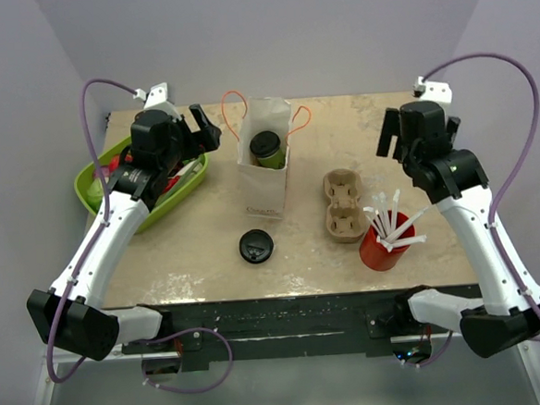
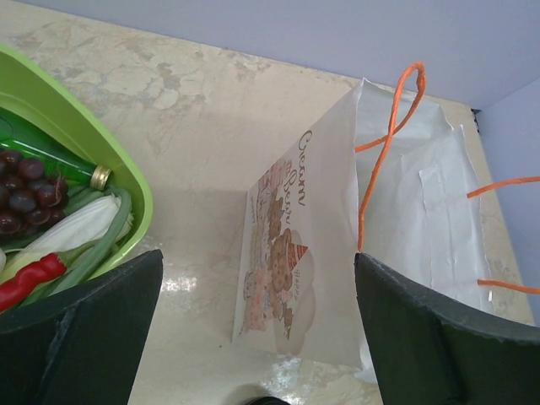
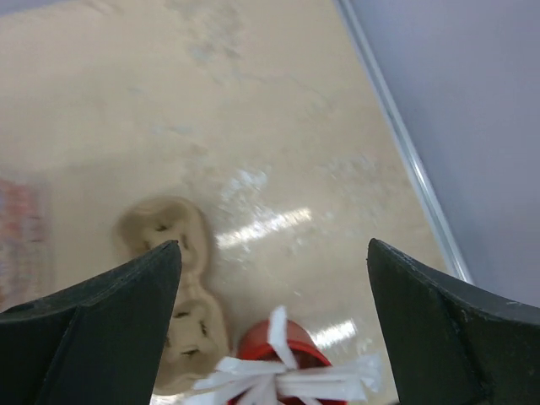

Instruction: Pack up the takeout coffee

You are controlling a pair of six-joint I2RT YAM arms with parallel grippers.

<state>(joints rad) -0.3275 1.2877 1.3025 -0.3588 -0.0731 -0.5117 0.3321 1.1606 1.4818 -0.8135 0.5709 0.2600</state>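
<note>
Green lidded paper cup (image 1: 266, 148) stands inside white paper bag (image 1: 262, 194); with both jaws apart, a nudge could topple it.

Inside the paper bag (image 1: 265, 189), takeout coffee (image 1: 265, 147) half hidden — red cup (image 3: 253, 348) cropped, blurred.
</note>
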